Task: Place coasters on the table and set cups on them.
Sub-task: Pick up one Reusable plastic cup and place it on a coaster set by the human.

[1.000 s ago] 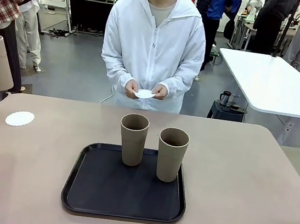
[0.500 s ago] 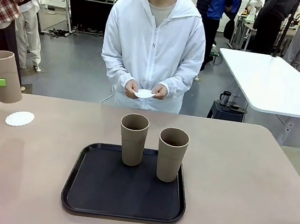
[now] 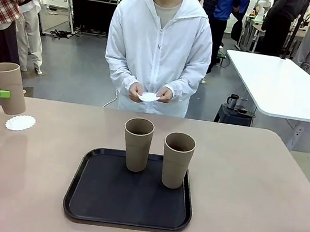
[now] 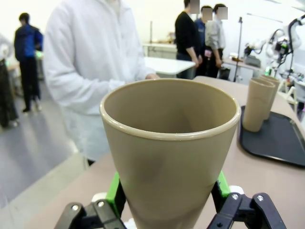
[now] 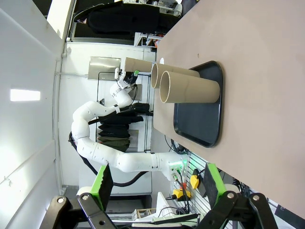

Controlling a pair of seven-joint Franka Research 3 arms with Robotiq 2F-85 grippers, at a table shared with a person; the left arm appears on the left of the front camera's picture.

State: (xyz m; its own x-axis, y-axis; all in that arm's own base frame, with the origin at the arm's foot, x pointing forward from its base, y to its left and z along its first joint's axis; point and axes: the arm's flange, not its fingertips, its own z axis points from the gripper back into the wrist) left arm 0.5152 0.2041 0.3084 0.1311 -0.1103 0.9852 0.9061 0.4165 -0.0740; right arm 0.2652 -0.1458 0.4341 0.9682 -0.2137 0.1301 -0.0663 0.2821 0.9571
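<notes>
At the far left of the table (image 3: 249, 180), about ten o'clock from the black tray (image 3: 127, 198), you have one white coaster (image 3: 20, 123) lying flat. Just over it, at its eleven o'clock, your left gripper (image 3: 0, 94) clamps a tan cup (image 3: 7, 86) nearly upright between its green pads; the base is still held above the coaster. Two more cups (image 3: 137, 144) stand side by side on the tray. At twelve o'clock the person's hands (image 3: 137, 92) hold a second coaster (image 3: 149, 97). Your right gripper (image 5: 159, 183) hangs with its jaws wide apart, holding nothing.
</notes>
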